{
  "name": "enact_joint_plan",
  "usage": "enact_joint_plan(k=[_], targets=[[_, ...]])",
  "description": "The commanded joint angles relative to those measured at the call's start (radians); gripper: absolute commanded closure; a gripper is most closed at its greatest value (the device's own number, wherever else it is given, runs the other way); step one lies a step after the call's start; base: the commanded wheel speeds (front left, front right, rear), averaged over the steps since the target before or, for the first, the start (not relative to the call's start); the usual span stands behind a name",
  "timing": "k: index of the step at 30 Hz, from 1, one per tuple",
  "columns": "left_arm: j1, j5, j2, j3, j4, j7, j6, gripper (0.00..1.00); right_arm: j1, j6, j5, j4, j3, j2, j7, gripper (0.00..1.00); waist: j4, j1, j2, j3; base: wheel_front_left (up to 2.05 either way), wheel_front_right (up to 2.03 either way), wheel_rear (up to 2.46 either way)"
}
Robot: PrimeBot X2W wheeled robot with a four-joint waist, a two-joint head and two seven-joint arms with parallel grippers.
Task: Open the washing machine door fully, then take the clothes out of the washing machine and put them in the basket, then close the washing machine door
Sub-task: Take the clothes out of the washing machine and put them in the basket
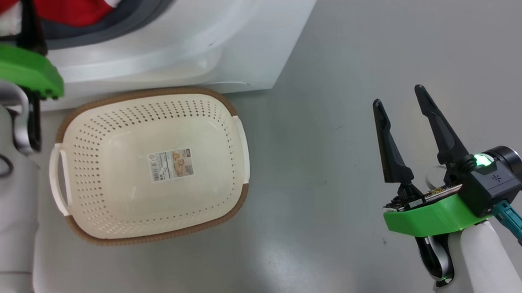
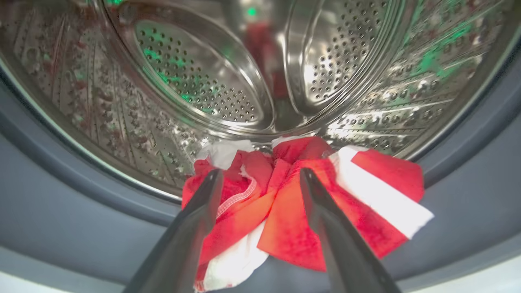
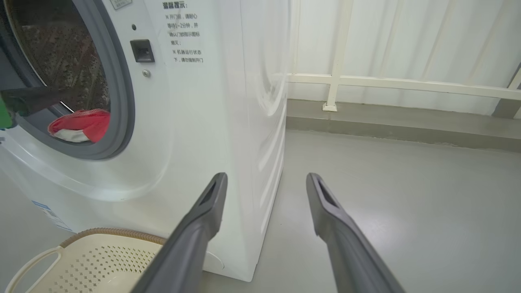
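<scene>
The red and white clothes (image 2: 293,211) lie bunched at the drum's front lip, spilling over the grey seal (image 2: 81,195) of the washing machine (image 3: 203,122). My left gripper (image 2: 260,175) is open, its two fingers straddling the top of the pile. From the head view the clothes (image 1: 64,1) show in the machine's mouth with the left wrist just in front. The cream basket (image 1: 150,163) sits on the floor in front of the washing machine (image 1: 230,35), with nothing in it. My right gripper (image 1: 399,97) hovers open over bare floor to the basket's right. The door is out of view.
Grey floor (image 1: 357,58) stretches to the right of the machine. A white railing and curtain wall (image 3: 386,81) stand behind it. The basket's rim (image 3: 110,232) touches the machine's base.
</scene>
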Motion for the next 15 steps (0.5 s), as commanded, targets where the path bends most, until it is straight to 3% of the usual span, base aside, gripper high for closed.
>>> enact_joint_plan(k=[1, 11, 15], targets=[[-0.041, 0.013, 0.062, 0.013, 0.013, 0.027, 0.017, 0.00, -0.011, 0.000, 0.009, -0.025, 0.026, 0.002, -0.006, 0.00, -0.013, -0.0001, 0.0000, 0.019, 0.00, 0.00, 0.00], [-0.184, 0.103, 0.140, -0.048, 0.199, 0.186, 0.095, 0.00, -0.032, 0.000, 0.026, -0.017, 0.055, 0.002, -0.006, 0.00, -0.037, -0.0001, 0.0000, 0.042, 0.00, 0.00, 0.00], [-0.207, 0.128, 0.159, -0.074, 0.243, 0.245, 0.108, 0.00, -0.034, 0.000, 0.033, -0.012, 0.066, 0.002, -0.006, 0.00, -0.048, -0.0001, 0.0000, 0.042, 0.00, 0.00, 0.00]])
